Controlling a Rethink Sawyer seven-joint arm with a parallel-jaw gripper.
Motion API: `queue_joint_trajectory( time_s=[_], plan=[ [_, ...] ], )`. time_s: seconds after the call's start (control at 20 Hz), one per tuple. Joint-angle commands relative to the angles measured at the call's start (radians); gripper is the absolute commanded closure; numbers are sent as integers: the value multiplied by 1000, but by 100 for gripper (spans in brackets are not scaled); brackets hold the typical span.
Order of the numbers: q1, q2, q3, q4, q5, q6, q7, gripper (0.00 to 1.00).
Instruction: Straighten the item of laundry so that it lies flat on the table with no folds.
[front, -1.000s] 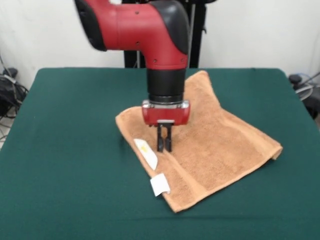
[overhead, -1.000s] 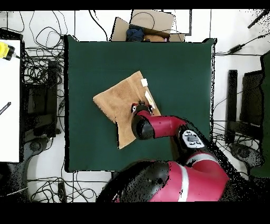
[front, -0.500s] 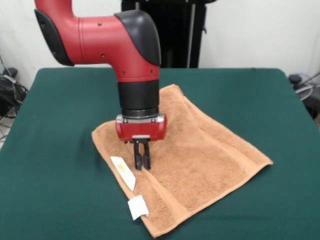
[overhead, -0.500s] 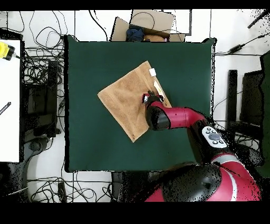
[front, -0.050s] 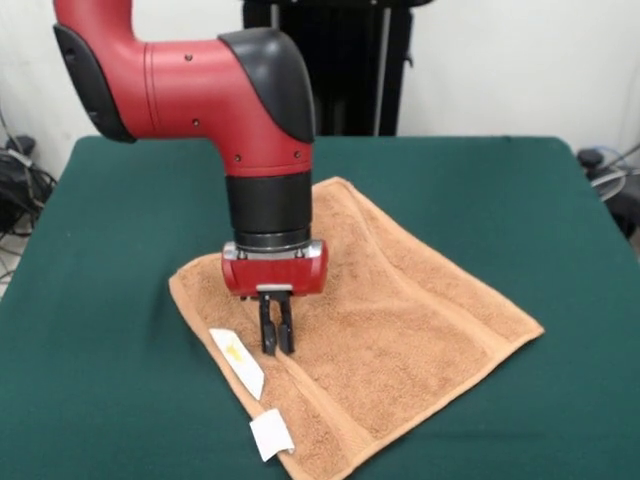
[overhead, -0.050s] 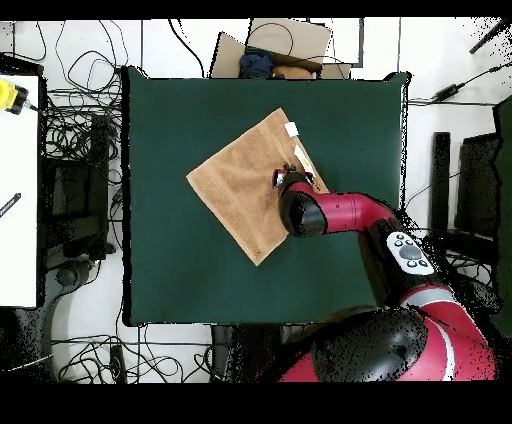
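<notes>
On the worktop: a tan towel (front, -0.050s: 390, 310) lies spread across the dark green worktop (front, -0.050s: 120, 300), turned like a diamond against the worktop's edges.
Towel's state: mostly flat, with woven border bands showing as ridges near two opposite edges (one band runs just beside the claw's tips).
Labels: two small white labels sit at the towel's near-left edge in the front view, one long (front, -0.050s: 238, 362) and one short (front, -0.050s: 271, 435), the short one nearest the towel's corner.
Claw: the claw (front, -0.050s: 277, 345) points down at a slant onto the towel near that labelled edge, its two black fingers (front, -0.050s: 267, 328) drawn close together with only a thin slit between them, tips at the cloth; whether any fabric is pinched between them cannot be told.
Arm: the red and black arm (front, -0.050s: 200, 85) bends over the worktop and slants down to the claw.
Overhead: the arm's wrist covers part of the claw, and the towel (overhead, -0.050s: 245, 185) sits around the worktop's middle, nearer the far edge.
</notes>
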Motion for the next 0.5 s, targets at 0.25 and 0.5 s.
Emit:
queue_joint_trajectory(
  time_s=[0.25, 0.5],
  plan=[
    [-74, 89, 157, -160, -110, 145, -203, 100],
    [-143, 156, 278, -232, -133, 258, -372, 100]
  ],
)
